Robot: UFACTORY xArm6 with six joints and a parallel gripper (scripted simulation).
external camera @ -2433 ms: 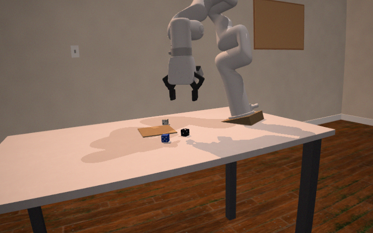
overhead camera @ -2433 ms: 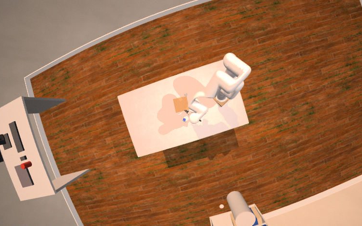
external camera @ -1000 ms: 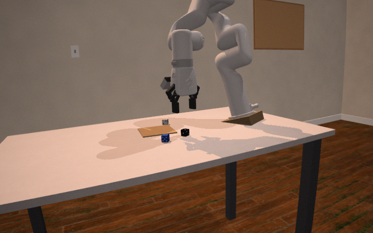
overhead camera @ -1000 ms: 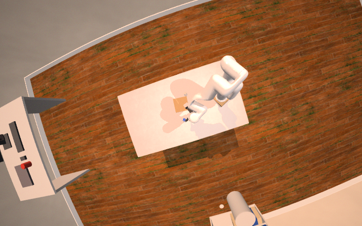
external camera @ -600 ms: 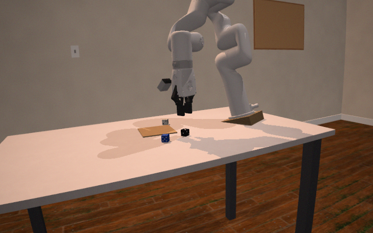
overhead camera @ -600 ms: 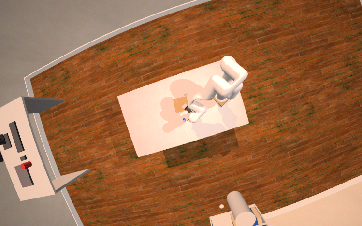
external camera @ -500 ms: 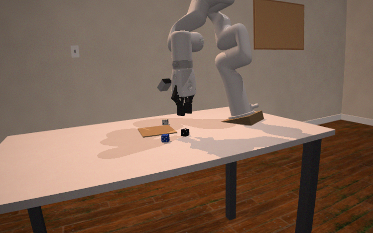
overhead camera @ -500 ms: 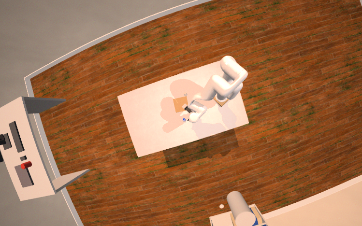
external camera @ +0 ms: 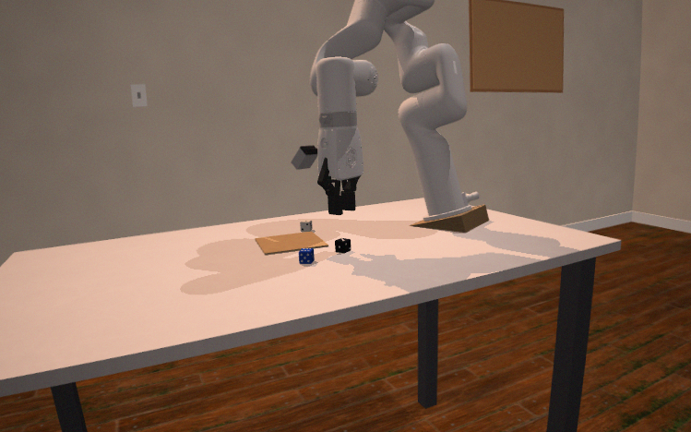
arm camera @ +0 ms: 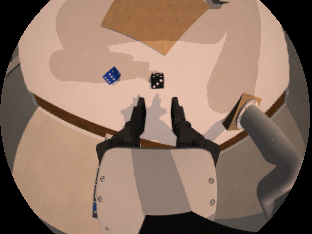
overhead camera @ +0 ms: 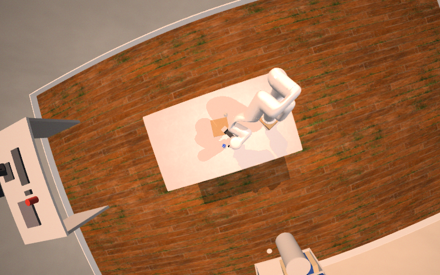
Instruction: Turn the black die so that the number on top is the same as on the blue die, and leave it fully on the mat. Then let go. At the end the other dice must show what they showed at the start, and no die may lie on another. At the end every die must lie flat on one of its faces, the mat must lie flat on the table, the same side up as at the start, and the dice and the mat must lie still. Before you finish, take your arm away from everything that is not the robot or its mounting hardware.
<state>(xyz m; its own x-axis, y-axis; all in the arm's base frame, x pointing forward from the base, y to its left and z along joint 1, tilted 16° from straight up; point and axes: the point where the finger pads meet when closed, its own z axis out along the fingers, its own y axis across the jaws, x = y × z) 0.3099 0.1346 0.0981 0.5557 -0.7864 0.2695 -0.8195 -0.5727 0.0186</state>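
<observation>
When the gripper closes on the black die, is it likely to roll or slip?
The black die is a small flat-faced cube, so it probably sits stable rather than rolling. Its small size leaves the gripper little contact, so it might twist or pop out if pinched off-centre.

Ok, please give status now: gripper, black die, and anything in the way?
Gripper above table, partly closed, holds nothing. Black die on table, beside mat, not on it. Blue die close by; grey die behind mat. Path open.

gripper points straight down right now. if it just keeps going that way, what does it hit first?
Probably the black die. In the wrist view it sits just ahead of the gap in the gripper, whose half-closed fingers hold nothing. From the exterior view the fingers look slightly behind the die, so they might meet bare table beside it instead.
</observation>
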